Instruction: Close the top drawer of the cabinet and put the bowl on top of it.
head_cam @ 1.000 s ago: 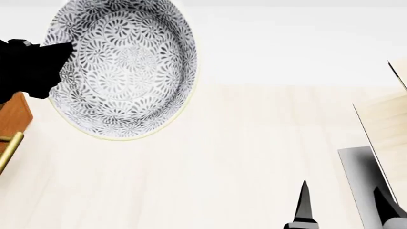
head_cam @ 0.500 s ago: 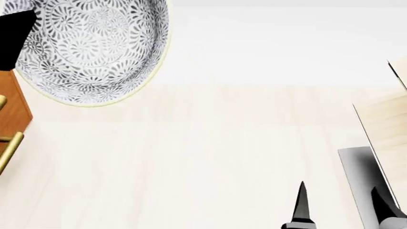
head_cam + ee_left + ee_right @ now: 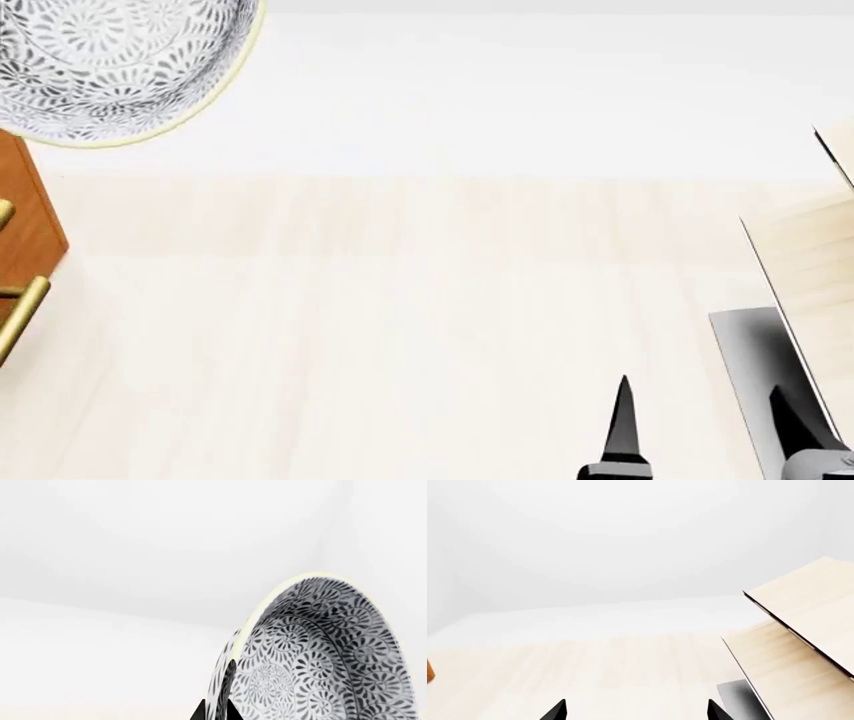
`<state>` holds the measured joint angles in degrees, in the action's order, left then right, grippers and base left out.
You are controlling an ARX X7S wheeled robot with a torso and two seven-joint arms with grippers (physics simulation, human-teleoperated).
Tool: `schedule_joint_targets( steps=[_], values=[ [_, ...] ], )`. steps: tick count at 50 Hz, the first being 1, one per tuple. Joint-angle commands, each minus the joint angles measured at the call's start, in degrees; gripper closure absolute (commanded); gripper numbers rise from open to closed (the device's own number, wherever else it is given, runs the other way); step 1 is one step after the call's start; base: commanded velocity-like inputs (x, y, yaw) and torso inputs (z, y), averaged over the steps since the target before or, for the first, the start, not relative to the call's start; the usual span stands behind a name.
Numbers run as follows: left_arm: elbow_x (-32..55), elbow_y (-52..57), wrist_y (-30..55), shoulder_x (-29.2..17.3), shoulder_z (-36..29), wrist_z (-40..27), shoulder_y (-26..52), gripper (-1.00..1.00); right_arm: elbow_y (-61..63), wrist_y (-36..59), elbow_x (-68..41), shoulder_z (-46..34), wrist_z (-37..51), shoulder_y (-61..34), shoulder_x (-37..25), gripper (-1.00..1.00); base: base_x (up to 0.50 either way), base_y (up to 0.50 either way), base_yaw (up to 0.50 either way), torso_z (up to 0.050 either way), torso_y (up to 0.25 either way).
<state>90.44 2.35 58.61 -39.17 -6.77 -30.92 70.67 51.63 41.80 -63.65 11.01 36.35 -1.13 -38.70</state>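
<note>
Grey-patterned and white, the bowl (image 3: 114, 65) hangs tilted at the upper left of my head view, above the reddish-brown cabinet (image 3: 34, 215), whose corner and brass handles (image 3: 19, 310) show at the left edge. On the left wrist camera I see the left gripper (image 3: 217, 700) clamped on the bowl's rim (image 3: 267, 605), one dark finger (image 3: 231, 690) inside against the patterned wall and the other outside, so the jaws are nearly together with only the rim between them. I cannot tell from these views whether the bowl touches the cabinet top, nor see the top drawer's front well enough to judge it. My right gripper (image 3: 701, 430) sits low over the near right part of the pale wood table (image 3: 400, 330), its two dark fingers well apart and holding nothing. Just beside it stands the light-wood rack (image 3: 800, 630) with its grey base (image 3: 747, 370), at the table's right edge.
</note>
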Motion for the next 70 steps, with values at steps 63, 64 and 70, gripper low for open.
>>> schedule_joint_targets(
  steps=[63,64,70],
  values=[
    [3.5,-6.4,-3.2,-5.9,6.3,-7.5,9.4,1.0,0.6,-2.5,0.0,0.5,-0.5,2.3,-1.1,-1.0,0.0,0.0,0.0,0.0,0.0],
    [3.8,-6.5,-3.2,-6.0,6.4,-7.8,9.7,1.0,0.6,-2.3,-0.2,0.4,-0.3,2.0,-1.2,-1.0,0.0,0.0,0.0,0.0,0.0],
    [3.3,-6.7,-3.5,-6.2,6.4,-7.9,9.9,1.0,0.5,-2.4,-0.2,0.1,-0.3,1.8,-1.2,-1.0,0.0,0.0,0.0,0.0,0.0]
  ],
)
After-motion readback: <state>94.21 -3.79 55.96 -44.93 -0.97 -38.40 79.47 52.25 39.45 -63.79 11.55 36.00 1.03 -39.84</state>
